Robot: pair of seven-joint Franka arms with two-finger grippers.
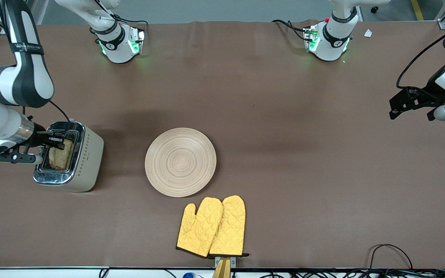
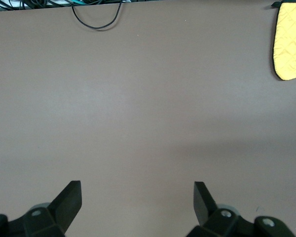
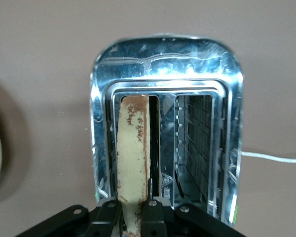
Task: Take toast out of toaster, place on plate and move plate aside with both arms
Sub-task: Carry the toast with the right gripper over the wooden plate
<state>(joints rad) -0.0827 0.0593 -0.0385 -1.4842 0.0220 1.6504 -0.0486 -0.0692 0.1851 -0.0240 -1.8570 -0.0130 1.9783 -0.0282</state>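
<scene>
The toast (image 1: pixel 61 155) stands upright in one slot of the silver toaster (image 1: pixel 87 154) at the right arm's end of the table. My right gripper (image 1: pixel 58 142) is over the toaster and shut on the toast's top edge. In the right wrist view the fingers (image 3: pixel 155 217) pinch the toast (image 3: pixel 133 148) from both sides, and the toaster's other slot (image 3: pixel 195 148) is empty. The round wooden plate (image 1: pixel 180 162) lies bare mid-table beside the toaster. My left gripper (image 1: pixel 396 106) is open and empty over bare table at the left arm's end; it also shows in the left wrist view (image 2: pixel 137 195).
A pair of yellow oven mitts (image 1: pixel 213 226) lies nearer to the front camera than the plate; one mitt (image 2: pixel 290 39) shows in the left wrist view. Cables (image 1: pixel 388 251) run along the table's front edge. A white cord (image 3: pixel 274 157) leads from the toaster.
</scene>
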